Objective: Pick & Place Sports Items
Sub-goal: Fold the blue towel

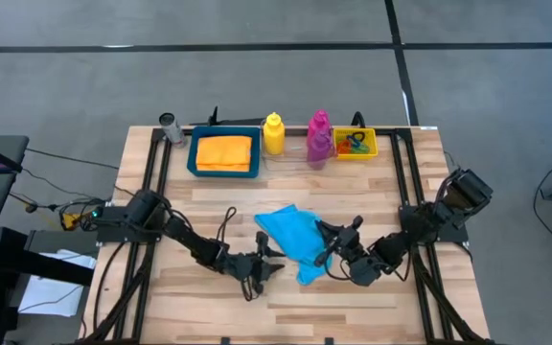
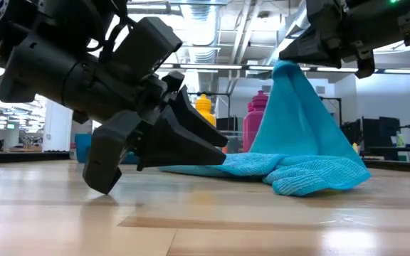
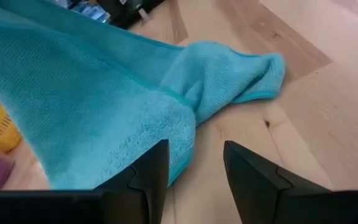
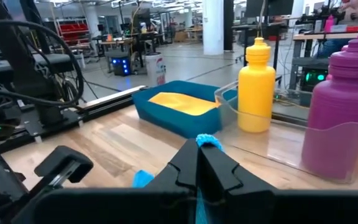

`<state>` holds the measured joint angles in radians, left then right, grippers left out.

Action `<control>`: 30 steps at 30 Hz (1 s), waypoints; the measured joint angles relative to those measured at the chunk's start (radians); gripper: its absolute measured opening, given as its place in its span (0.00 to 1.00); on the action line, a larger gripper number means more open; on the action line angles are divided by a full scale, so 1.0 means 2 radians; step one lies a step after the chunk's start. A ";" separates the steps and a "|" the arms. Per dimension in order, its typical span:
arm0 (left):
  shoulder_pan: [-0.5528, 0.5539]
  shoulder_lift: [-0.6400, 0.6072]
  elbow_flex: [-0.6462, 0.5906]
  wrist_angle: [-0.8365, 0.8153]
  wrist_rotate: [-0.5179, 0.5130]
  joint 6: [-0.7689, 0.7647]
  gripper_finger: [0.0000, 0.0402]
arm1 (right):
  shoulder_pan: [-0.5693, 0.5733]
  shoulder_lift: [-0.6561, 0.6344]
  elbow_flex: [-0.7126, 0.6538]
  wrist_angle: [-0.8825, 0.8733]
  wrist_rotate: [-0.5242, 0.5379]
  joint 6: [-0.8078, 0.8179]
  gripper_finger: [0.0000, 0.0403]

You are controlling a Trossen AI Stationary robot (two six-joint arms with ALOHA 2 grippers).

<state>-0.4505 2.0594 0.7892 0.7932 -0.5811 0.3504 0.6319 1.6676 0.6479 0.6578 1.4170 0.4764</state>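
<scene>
A cyan cloth [image 1: 290, 240] lies mid-table with one part drawn up into a peak. My right gripper [image 1: 328, 243] is shut on that peak. My left gripper [image 1: 272, 267] stands open, low over the wood at the cloth's left near edge. In the left wrist view its fingers [image 3: 194, 171] straddle bare wood beside the cloth's border [image 3: 166, 124]. An orange cloth [image 1: 224, 151] lies in the blue tray [image 1: 195, 153]. A yellow bottle [image 1: 273, 134] and a magenta bottle [image 1: 319, 129] stand at the back. A purple bottle [image 4: 347, 112] shows in the right wrist view. My left gripper: one finger [image 3: 154, 174] overlaps the cloth's border in its wrist view, and I cannot tell whether it touches. My right gripper pinches a raised part of the cyan cloth between its shut fingers, a tuft [image 4: 209, 142] showing above the tips. The fingers come about level from the table's right. The cloth hangs from them like a tent [image 2: 290, 107], its lower part [image 2: 312, 174] on the table.
A small yellow bin [image 1: 356, 144] with coloured rings stands at the back right. The bottles stand in a clear container [image 4: 253, 134] beside the tray. A grey cylinder [image 1: 169, 125] sits at the back left corner. Bare wood lies near the table's front edge.
</scene>
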 joint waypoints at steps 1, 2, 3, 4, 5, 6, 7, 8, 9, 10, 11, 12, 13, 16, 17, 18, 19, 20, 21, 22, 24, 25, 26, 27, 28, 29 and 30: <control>0.001 0.000 0.000 -0.005 0.002 -0.004 0.37 | 0.000 0.000 0.000 -0.002 0.000 0.002 0.00; 0.003 0.000 0.000 -0.014 0.007 -0.008 0.37 | 0.000 0.000 0.000 -0.003 -0.001 0.002 0.00; 0.005 0.000 0.000 -0.021 0.013 -0.011 0.37 | 0.000 0.000 0.000 -0.003 0.000 0.002 0.00; 0.007 0.000 0.000 -0.025 0.016 -0.014 0.37 | 0.000 0.000 0.000 -0.002 0.000 0.003 0.00; 0.008 0.000 0.001 -0.030 0.016 -0.015 0.37 | 0.000 0.000 0.000 -0.003 -0.001 0.003 0.00; 0.009 0.000 0.001 -0.033 0.016 -0.015 0.37 | 0.000 0.000 0.000 -0.003 0.000 0.003 0.00; 0.010 0.000 0.001 -0.039 0.019 -0.015 0.37 | 0.000 0.000 0.000 -0.002 0.000 0.003 0.00; 0.012 0.000 0.001 -0.045 0.020 -0.015 0.37 | 0.000 0.000 0.000 -0.002 0.000 0.003 0.00; 0.015 0.000 0.001 -0.049 0.023 -0.015 0.37 | 0.000 0.000 0.000 -0.002 0.000 0.003 0.00; 0.018 0.000 0.001 -0.051 0.026 -0.018 0.37 | 0.000 0.000 0.000 -0.002 0.000 0.003 0.00; 0.020 0.000 0.001 -0.053 0.027 -0.026 0.37 | 0.000 0.000 0.000 -0.002 0.000 0.003 0.00; 0.025 0.000 0.000 -0.056 0.033 -0.034 0.37 | 0.000 0.000 0.000 -0.002 0.000 0.003 0.00; 0.031 0.000 0.000 -0.060 0.042 -0.044 0.37 | 0.000 0.000 0.000 -0.002 0.000 0.003 0.00; 0.050 0.000 0.001 -0.078 0.075 -0.071 0.37 | 0.000 0.000 0.000 -0.002 0.000 0.003 0.00; 0.054 0.000 0.005 -0.089 0.082 -0.078 0.37 | 0.000 0.000 0.000 -0.002 0.000 0.003 0.00; 0.057 0.000 0.009 -0.100 0.083 -0.081 0.37 | 0.000 0.000 0.000 -0.002 0.000 0.003 0.00; 0.059 0.000 0.012 -0.108 0.082 -0.084 0.37 | 0.000 0.000 0.000 -0.002 0.000 0.003 0.00; 0.061 0.000 0.015 -0.114 0.082 -0.086 0.37 | 0.000 0.000 0.000 -0.002 0.000 0.003 0.00; 0.062 0.000 0.018 -0.115 0.082 -0.087 0.37 | 0.000 0.000 0.000 -0.002 0.000 0.003 0.00; 0.062 0.001 0.022 -0.117 0.080 -0.088 0.37 | 0.000 0.000 0.000 -0.002 0.000 0.003 0.00; 0.062 0.001 0.030 -0.119 0.078 -0.090 0.37 | 0.000 0.000 0.000 -0.002 0.000 0.003 0.00; 0.062 0.002 0.034 -0.121 0.076 -0.092 0.37 | 0.000 0.000 0.000 -0.002 0.000 0.003 0.00; 0.063 0.002 0.038 -0.122 0.075 -0.093 0.37 | 0.000 0.000 0.000 -0.002 0.000 0.003 0.00; 0.063 0.002 0.042 -0.123 0.073 -0.094 0.37 | 0.000 0.000 0.000 -0.002 0.000 0.003 0.00; 0.063 0.002 0.046 -0.124 0.072 -0.097 0.37 | 0.000 0.000 0.000 -0.002 0.000 0.003 0.00; 0.064 0.003 0.049 -0.126 0.073 -0.100 0.37 | 0.000 0.000 0.000 -0.002 -0.001 0.003 0.00; 0.064 0.003 0.052 -0.128 0.072 -0.103 0.37 | 0.000 0.000 0.000 -0.002 -0.002 0.003 0.00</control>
<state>-0.3226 2.0658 0.8941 0.5379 -0.4362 0.1435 0.6319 1.6676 0.6479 0.6533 1.4127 0.4831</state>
